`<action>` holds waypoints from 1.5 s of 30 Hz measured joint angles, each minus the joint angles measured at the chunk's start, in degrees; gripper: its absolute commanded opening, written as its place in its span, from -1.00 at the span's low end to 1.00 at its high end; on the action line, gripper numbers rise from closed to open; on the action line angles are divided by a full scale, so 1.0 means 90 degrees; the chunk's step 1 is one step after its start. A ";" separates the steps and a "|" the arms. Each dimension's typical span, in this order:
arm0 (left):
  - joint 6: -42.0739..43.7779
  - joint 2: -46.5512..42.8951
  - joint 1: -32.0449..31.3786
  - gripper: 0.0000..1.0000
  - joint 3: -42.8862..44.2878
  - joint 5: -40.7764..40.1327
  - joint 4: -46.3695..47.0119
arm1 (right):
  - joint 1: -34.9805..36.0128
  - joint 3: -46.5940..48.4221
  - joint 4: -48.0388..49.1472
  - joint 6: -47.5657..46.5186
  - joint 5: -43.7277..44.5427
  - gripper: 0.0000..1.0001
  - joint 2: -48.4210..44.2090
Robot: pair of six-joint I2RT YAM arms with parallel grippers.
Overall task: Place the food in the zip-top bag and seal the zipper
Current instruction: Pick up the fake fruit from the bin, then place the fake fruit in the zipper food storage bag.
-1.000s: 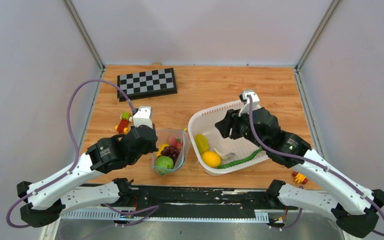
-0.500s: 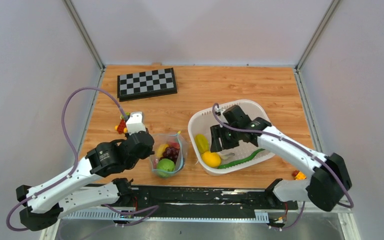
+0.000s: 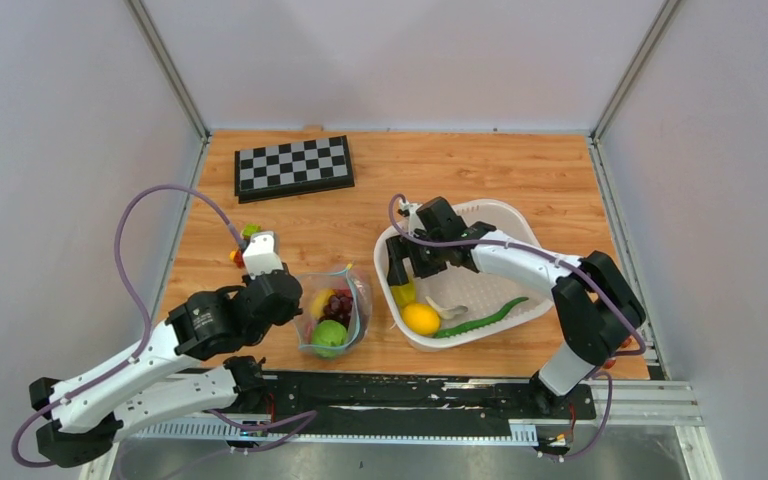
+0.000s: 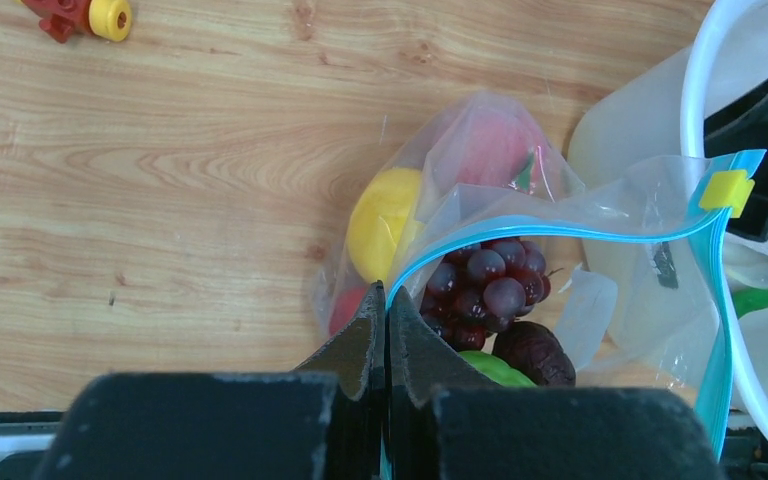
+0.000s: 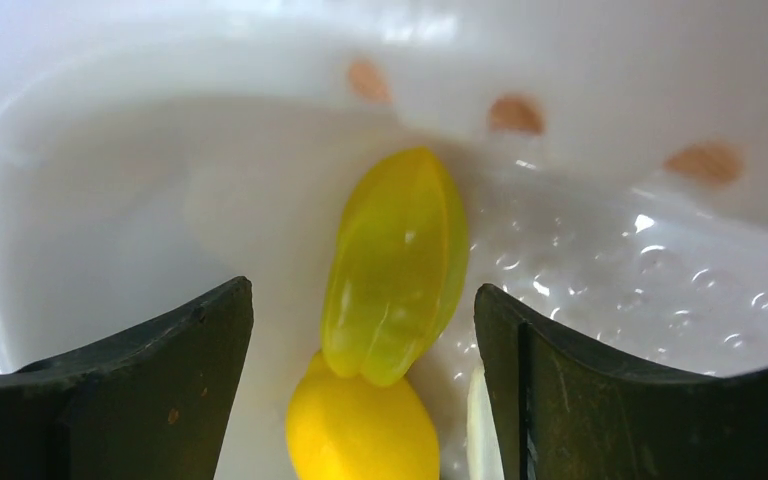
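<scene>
The clear zip-top bag (image 3: 332, 312) stands open on the table left of the white basket (image 3: 480, 215). It holds purple grapes (image 4: 485, 285), a yellow lemon (image 4: 385, 220), a pink peach (image 4: 490, 150) and a green fruit (image 3: 328, 332). My left gripper (image 4: 387, 310) is shut on the bag's teal-blue zipper (image 4: 560, 230) at its left rim. My right gripper (image 5: 360, 340) is open inside the basket, its fingers (image 5: 160, 350) either side of a yellow-green ridged fruit (image 5: 397, 265). A yellow lemon (image 5: 360, 430) lies just below it. A green chili (image 3: 480, 320) lies in the basket.
A checkerboard (image 3: 293, 167) lies at the back left. Red-yellow-green toy blocks (image 4: 85, 15) lie left of the bag. Another small toy (image 3: 620, 350) sits at the table's front right, behind the right arm. A yellow slider tab (image 4: 725, 190) sits at the zipper's far end.
My right gripper has moved left and down into the basket's left part, over the yellow-green fruit. My left arm has shifted slightly towards the front with the bag rim.
</scene>
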 measured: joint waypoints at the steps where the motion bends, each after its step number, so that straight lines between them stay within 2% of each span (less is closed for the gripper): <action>1: 0.0012 0.0044 0.0002 -1.00 0.0007 0.0010 0.0002 | -0.0005 -0.0012 0.0121 0.0024 0.0044 0.63 0.0046; 4: 0.0070 0.0197 0.0005 -1.00 0.0078 0.0058 -0.0007 | 0.0000 -0.0097 0.0418 0.0039 0.0240 0.61 0.0121; 12: 0.0143 0.0197 0.0005 -1.00 0.0270 0.0085 -0.0015 | 0.0002 -0.0444 0.0967 0.0039 0.0447 0.19 0.0197; 18: 0.0148 0.0143 0.0005 -1.00 0.0330 0.0085 -0.0015 | 0.0002 -0.0576 0.1107 0.0087 0.0578 -0.31 0.0104; 22: 0.0192 0.0262 0.0005 -1.00 0.0357 0.0117 -0.0002 | 0.0000 -0.0644 0.0726 0.0214 0.0736 -0.33 -0.0238; 28: 0.0425 0.0605 0.0010 -1.00 0.0503 0.0347 0.0080 | -0.0002 -0.0644 0.0221 0.0340 0.0954 -0.35 -0.1290; 36: 0.0726 0.1022 0.0012 -1.00 0.0775 0.0568 0.0282 | 0.0092 -0.0369 0.0061 0.0729 0.0736 -0.35 -0.2696; 45: 0.0843 0.0869 0.0044 -1.00 0.0831 0.0663 0.0546 | 0.1931 0.0636 0.0410 0.0517 0.0877 -0.31 -0.2905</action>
